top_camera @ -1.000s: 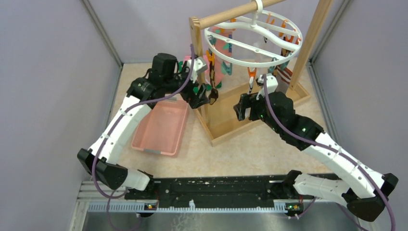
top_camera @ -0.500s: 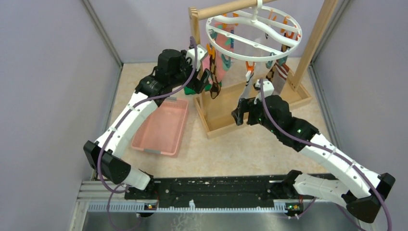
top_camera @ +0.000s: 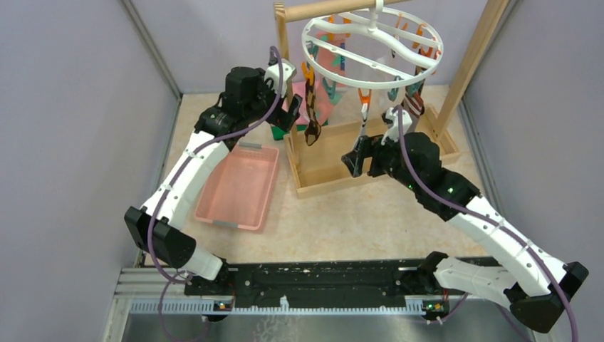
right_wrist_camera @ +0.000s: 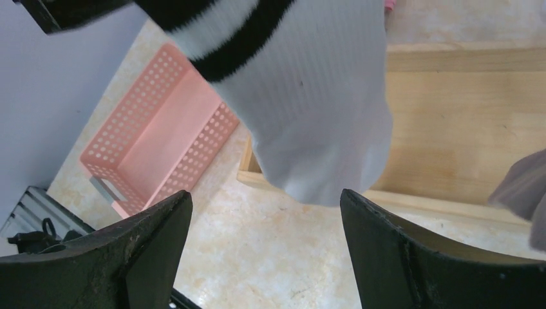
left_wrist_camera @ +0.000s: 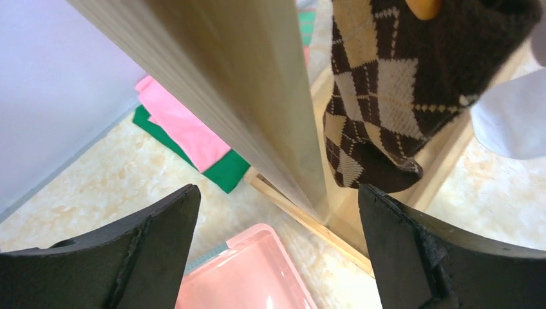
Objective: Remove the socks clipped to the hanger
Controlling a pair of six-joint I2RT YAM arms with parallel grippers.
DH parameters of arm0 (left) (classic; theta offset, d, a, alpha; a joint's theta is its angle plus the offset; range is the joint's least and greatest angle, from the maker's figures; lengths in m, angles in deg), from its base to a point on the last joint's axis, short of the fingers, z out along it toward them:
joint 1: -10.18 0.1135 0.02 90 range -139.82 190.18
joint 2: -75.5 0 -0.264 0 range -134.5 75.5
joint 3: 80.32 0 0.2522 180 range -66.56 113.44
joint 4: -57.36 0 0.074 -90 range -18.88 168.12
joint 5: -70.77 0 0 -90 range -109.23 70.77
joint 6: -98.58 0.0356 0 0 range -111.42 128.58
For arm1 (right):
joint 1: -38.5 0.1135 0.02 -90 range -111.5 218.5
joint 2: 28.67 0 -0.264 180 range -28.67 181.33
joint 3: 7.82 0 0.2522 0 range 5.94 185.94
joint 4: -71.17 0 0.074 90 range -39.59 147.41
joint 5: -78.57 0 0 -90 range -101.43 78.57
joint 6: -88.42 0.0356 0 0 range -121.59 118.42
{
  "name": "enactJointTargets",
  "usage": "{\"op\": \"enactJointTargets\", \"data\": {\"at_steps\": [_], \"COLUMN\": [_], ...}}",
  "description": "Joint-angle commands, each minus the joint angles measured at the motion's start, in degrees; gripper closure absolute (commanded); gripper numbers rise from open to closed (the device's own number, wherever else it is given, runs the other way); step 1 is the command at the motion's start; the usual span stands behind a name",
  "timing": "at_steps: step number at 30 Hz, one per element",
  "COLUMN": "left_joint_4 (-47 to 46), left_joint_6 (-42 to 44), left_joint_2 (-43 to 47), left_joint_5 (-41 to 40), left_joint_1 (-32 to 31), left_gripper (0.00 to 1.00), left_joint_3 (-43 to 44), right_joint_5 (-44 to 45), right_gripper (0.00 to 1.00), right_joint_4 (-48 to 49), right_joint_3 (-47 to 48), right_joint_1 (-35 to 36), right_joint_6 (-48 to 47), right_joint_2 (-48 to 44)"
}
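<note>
The white ring hanger (top_camera: 305, 40) hangs from the wooden rack's rail, with orange and teal clips. A brown-and-tan argyle sock (top_camera: 311, 122) hangs at its left; in the left wrist view the argyle sock (left_wrist_camera: 399, 84) is just right of the rack's post (left_wrist_camera: 257, 103). My left gripper (top_camera: 290, 114) is open and empty beside that post, its fingers (left_wrist_camera: 141, 257) either side of it. A white sock with a dark-striped cuff (right_wrist_camera: 315, 96) hangs in front of my open, empty right gripper (right_wrist_camera: 264, 251), which sits below the ring (top_camera: 354, 158). More socks hang at the far right (top_camera: 413, 100).
A pink perforated basket (top_camera: 238, 189) lies on the floor left of the rack, also in the right wrist view (right_wrist_camera: 161, 141). Folded pink and green cloths (left_wrist_camera: 193, 135) lie behind the post. The rack's wooden base (top_camera: 335, 182) and uprights stand between the arms. Grey walls on both sides.
The rack and hanger have shifted left and back. My left gripper has moved to the rack's post. My right gripper has stayed close under the white sock.
</note>
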Motion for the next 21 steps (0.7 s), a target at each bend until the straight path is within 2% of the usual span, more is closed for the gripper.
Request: {"op": "enactJointTargets", "data": {"at_steps": [1, 7, 12, 18, 21], "left_joint_4": [7.8, 11.6, 16.6, 10.7, 6.4], "left_joint_6": [-0.3, -0.9, 2.5, -0.7, -3.3], "left_joint_2": [2.9, 15.1, 17.7, 19.0, 20.0], "left_joint_5": [9.4, 21.6, 27.9, 34.6, 35.7], "left_joint_1": [0.8, 0.6, 0.6, 0.7, 0.7], "left_gripper": [0.01, 0.01, 0.01, 0.01, 0.01], "left_joint_3": [2.8, -7.2, -7.4, -9.4, -11.9], "right_joint_5": [-3.2, -0.4, 4.4, 3.5, 4.4], "right_gripper": [0.15, 0.18, 0.23, 0.3, 0.4], "right_joint_4": [3.6, 5.1, 4.0, 8.6, 9.7], "right_joint_3": [5.0, 8.1, 12.2, 13.6, 14.5], "right_joint_1": [-0.6, -0.6, -0.6, -0.7, -0.6], "right_joint_6": [-1.3, -2.5, -6.2, -8.0, -7.5], "right_joint_2": [-0.3, -0.1, 4.2, 8.8, 10.6]}}
